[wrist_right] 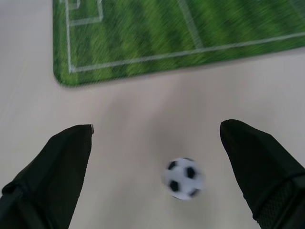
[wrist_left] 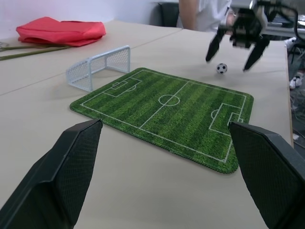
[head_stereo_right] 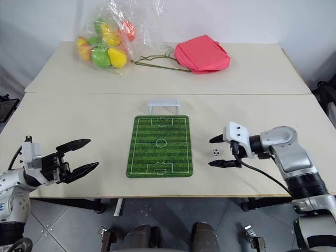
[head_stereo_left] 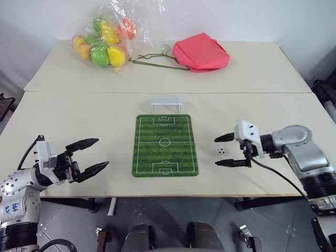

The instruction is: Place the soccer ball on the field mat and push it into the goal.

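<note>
Right claw (head_stereo_left: 224,150) is spread wide, fingertips straddling the soccer ball (head_stereo_left: 221,151) without touching it. The ball rests on the table (head_stereo_left: 79,121), just right of the field mat (head_stereo_left: 165,145). Left claw (head_stereo_left: 89,156), also spread, stands well apart across the mat.

The tabletop (head_stereo_left: 79,121) is overlooked from the head by both eye views. The field mat (wrist_left: 167,109) is seen low from behind the left tool (wrist_left: 164,176), and close from above the right tool (wrist_right: 155,131).
</note>
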{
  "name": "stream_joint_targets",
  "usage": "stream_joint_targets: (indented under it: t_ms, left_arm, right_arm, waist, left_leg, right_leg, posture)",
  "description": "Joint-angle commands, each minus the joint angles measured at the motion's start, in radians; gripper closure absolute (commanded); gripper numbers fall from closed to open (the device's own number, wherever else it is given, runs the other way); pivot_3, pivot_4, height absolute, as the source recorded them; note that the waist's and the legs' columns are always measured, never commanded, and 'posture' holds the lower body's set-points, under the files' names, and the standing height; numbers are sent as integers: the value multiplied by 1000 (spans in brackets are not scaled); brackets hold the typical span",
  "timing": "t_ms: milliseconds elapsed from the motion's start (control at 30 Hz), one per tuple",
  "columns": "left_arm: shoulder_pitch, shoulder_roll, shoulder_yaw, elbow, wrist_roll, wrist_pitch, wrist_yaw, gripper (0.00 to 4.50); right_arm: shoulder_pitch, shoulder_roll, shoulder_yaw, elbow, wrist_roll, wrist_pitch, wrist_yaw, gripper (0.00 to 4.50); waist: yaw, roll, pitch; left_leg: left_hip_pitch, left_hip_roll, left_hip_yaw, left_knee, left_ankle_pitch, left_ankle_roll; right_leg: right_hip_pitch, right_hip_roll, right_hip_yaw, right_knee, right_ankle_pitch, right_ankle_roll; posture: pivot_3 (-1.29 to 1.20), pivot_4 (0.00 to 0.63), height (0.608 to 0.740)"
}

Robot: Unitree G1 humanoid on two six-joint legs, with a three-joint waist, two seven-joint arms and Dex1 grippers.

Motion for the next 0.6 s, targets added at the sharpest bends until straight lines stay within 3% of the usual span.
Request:
stream_joint_targets:
  t_ms: [33, 167, 233, 500, 533, 600]
  left_arm:
    - [28, -2, 24, -53, -16, -13, 10, 0]
    - [38, -4, 32, -68, -19, -15, 27, 0]
    - [44, -3, 34, -73, -19, -15, 29, 0]
    - [32, -4, 28, -64, -22, -23, 19, 0]
    - [30, -4, 26, -61, -21, -24, 17, 0]
    - [23, -6, 24, -54, -23, -27, 9, 0]
  right_arm:
    - [-41, 21, 4, 86, -31, -69, 16, 18]
    - [-75, 45, 10, 192, -59, -123, 18, 192]
    - [-86, 52, 7, 232, -67, -150, 21, 637]
    - [-109, 79, -38, 362, -50, -225, 14, 3383]
    - [-111, 82, -44, 370, -49, -231, 14, 3633]
    - [-108, 81, -54, 347, -38, -226, 21, 3646]
  waist:
    - [-1, 0, 0]
    - [-2, 0, 0]
    - [-2, 0, 0]
    - [-1, 0, 0]
    - [-1, 0, 0]
    - [-2, 0, 0]
  left_leg:
    - [0, 0, 0, 0, 0, 0]
    - [0, 1, 0, 1, 0, 0]
    - [0, 1, 0, 1, 0, 0]
    - [0, 1, -1, 1, 0, 0]
    - [0, 1, -1, 1, 0, 0]
    - [1, 1, -1, 1, 0, 0]
  right_leg:
    - [0, 0, 0, 0, 0, 0]
    - [0, 0, 0, 0, 0, 0]
    - [1, 0, 0, 0, 0, 0]
    - [1, 0, -1, 1, 0, 0]
    - [1, 0, -1, 1, 0, 0]
    - [1, 0, -1, 1, 0, 0]
  posture:
    - [0, 150, 740]
    - [0, 150, 740]
    - [0, 150, 740]
    - [0, 150, 740]
    - [0, 150, 740]
    - [0, 150, 740]
